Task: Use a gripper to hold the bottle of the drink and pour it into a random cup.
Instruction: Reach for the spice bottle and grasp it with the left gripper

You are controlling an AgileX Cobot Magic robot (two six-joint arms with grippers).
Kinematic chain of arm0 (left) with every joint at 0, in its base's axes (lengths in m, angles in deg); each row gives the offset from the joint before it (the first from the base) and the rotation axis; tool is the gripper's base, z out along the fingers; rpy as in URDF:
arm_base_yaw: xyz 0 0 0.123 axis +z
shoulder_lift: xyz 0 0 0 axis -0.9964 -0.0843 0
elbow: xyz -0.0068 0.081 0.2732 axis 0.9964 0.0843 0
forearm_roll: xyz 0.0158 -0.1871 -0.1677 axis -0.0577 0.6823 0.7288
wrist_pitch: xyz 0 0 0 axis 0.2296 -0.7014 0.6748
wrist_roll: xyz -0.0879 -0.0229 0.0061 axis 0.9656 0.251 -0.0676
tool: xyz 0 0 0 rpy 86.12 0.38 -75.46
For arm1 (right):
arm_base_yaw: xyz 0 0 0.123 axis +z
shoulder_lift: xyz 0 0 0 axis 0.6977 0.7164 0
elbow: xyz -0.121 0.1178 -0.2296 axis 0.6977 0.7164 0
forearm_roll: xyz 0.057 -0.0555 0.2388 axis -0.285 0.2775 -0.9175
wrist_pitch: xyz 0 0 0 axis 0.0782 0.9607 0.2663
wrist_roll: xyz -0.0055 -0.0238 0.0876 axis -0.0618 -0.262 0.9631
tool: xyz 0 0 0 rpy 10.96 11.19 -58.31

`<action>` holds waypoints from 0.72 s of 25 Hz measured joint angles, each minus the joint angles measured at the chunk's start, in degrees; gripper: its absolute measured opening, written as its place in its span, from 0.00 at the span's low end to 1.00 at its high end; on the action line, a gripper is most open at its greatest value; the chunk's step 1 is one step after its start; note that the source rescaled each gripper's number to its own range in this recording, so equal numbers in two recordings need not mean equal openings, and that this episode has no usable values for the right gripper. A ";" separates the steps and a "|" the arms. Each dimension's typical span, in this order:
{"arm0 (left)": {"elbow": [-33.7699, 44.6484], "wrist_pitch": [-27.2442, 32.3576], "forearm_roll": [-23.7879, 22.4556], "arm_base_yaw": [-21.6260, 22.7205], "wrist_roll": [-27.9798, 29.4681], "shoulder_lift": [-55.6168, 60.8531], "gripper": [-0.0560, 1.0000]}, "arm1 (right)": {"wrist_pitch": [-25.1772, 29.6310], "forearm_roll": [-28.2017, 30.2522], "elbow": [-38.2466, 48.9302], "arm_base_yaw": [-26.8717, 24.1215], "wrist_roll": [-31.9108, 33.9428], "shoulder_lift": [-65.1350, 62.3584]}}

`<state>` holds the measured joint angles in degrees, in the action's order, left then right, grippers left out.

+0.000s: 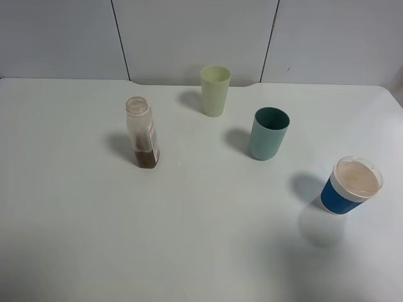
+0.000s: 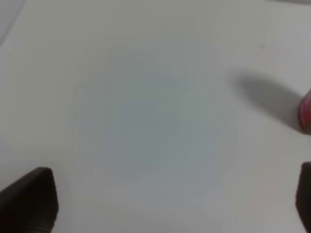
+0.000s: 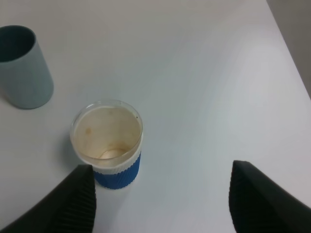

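Quick status from my end: both arms are out of the overhead shot, so I'm going by the wrist cams. The left tool is spread wide with nothing in it, just bare tabletop between the fingers. There's a blurry pink sliver at the edge of that view that I'd guess is the bottle's label, but I can't say for sure. The right tool is wide open and empty too, and it's hanging just beside the blue cup near the right edge. The bottle of the drink stands upright toward the far-left part of the tabletop, no cap, with only a bit of brown liquid in the bottom. The cup I'm aiming for is the pale yellow-green one by the middle of the far edge, well apart from the bottle, and there's a teal cup a little nearer and to its right. The bottle is tall, narrow and nearly empty, so a finger clipping it on approach would probably knock it over and spill it out of the open neck. Squeezing thin plastic too hard could make it slip too. The cup is slim and looks light, so a sloppy tilt could miss the mouth or knock it over. I also need to mind that blue cup if the right arm swings.
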<state>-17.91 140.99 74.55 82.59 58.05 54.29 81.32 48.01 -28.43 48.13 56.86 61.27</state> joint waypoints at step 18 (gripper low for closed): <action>0.00 -12.27 11.99 0.00 -11.86 -25.82 1.00 | 0.00 0.00 0.00 0.00 0.00 0.00</action>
<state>-17.91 128.72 86.54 82.59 46.19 28.47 81.32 48.01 -28.43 48.13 56.86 61.27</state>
